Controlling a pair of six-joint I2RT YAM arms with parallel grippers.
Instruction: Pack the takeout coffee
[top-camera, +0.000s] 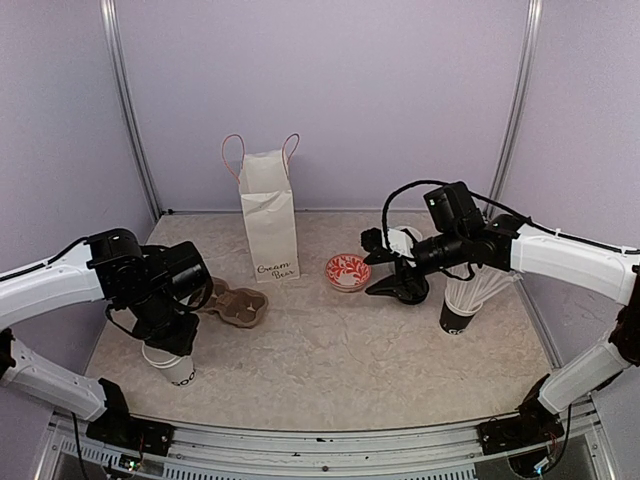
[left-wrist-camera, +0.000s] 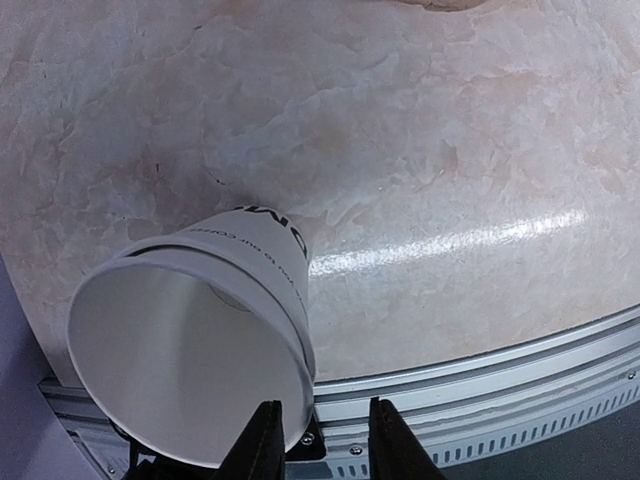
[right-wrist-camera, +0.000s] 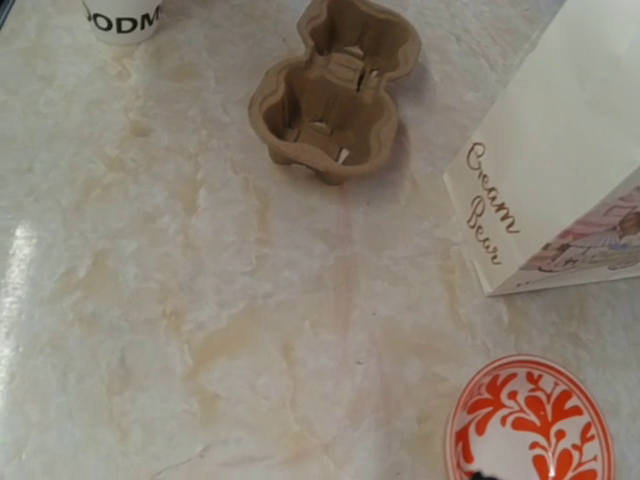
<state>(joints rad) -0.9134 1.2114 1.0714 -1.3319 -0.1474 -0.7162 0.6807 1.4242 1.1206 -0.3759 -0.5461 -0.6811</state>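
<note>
One risk: left gripper (left-wrist-camera: 325, 440), part-open astride paper cup (left-wrist-camera: 200, 330) rim, crushes thin wall. Right gripper (top-camera: 388, 268): cannot tell.

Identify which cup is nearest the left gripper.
The white cup at the near left, lidless, right under the left gripper. The dark straw cup stands far off on the right.

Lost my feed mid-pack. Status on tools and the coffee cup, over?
Left tool at rim of lidless cup, grip unclear. Right tool near red bowl, state unclear. Empty carrier apart from cup, nothing between.
</note>
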